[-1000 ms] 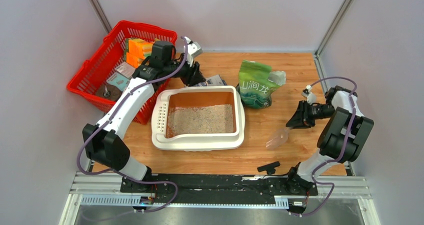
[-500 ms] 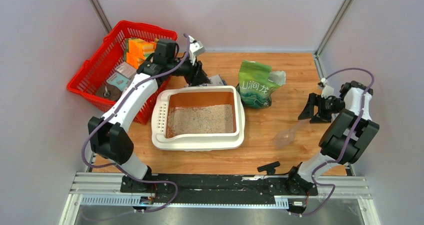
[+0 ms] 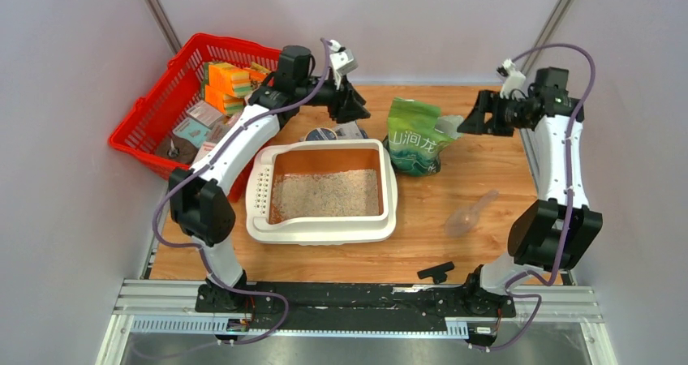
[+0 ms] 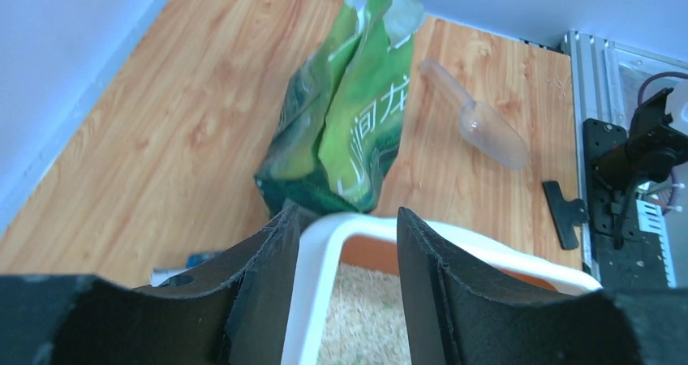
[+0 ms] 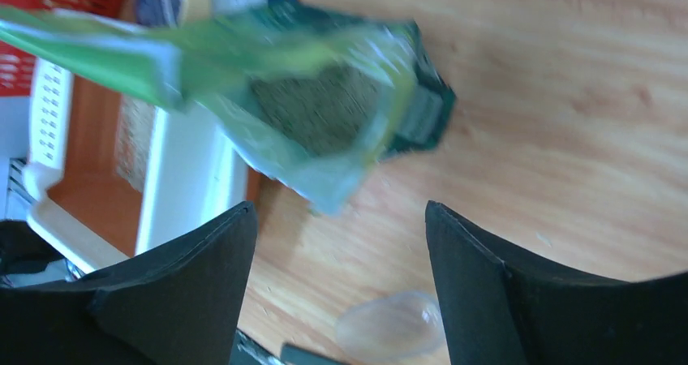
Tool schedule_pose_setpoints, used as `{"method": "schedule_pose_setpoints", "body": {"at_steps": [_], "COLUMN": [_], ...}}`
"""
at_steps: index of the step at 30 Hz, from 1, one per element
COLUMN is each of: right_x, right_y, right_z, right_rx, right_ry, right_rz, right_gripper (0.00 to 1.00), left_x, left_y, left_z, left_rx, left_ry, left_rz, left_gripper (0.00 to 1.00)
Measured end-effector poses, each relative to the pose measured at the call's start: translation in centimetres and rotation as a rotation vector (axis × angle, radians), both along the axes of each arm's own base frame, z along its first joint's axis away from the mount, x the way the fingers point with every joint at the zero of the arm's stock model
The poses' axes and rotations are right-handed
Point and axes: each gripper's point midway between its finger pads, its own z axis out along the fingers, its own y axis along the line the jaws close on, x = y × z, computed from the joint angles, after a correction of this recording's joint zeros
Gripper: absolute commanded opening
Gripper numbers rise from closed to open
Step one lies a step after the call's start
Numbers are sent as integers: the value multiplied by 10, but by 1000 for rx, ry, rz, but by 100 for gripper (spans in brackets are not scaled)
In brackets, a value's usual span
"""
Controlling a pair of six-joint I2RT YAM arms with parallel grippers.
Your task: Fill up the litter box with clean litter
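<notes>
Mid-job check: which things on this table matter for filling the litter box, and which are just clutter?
For the job:
litter box
clean litter already in it
green bag
clear scoop

Lying about:
red basket of packets
black clip near the front edge

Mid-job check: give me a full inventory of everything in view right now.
litter box: one, cream-white, orange-brown inside, centre of table
clean litter: one layer, beige-grey, inside the litter box
bag: one, green, standing beyond the box's far right corner
scoop: one, clear, lying right of the box
basket: one, red, far left, holding orange boxes
black clip: one, near edge
left gripper: part open, empty, left of the bag
right gripper: open, empty, right of the bag
</notes>
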Motion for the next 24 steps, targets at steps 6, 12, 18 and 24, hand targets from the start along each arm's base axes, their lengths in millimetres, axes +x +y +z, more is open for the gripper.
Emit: {"method": "schedule_pose_setpoints", "body": {"at_steps": [6,12,18,24], "right_x": [38,50,61,64], "right_y": [33,24,35,48], "right_z": [49,29,-1,-21], "right_rx": [37,32,6,-69], "right_ry": [-103,-22,57,101], "right_rz": [-40,-143,-154,-148], "right_gripper": [77,73,69,62], "left_x": [15,24,27,29], "left_y": [-46,-77,-99,-105], "left_z": [-2,-20,-33,-31], "left_rx": [-19,-20,-30,-53], "left_ry": [-52,-60,-41,-20], "left_rz": [-54,-52,-58,-43], "left_gripper": [58,58,53,26]}}
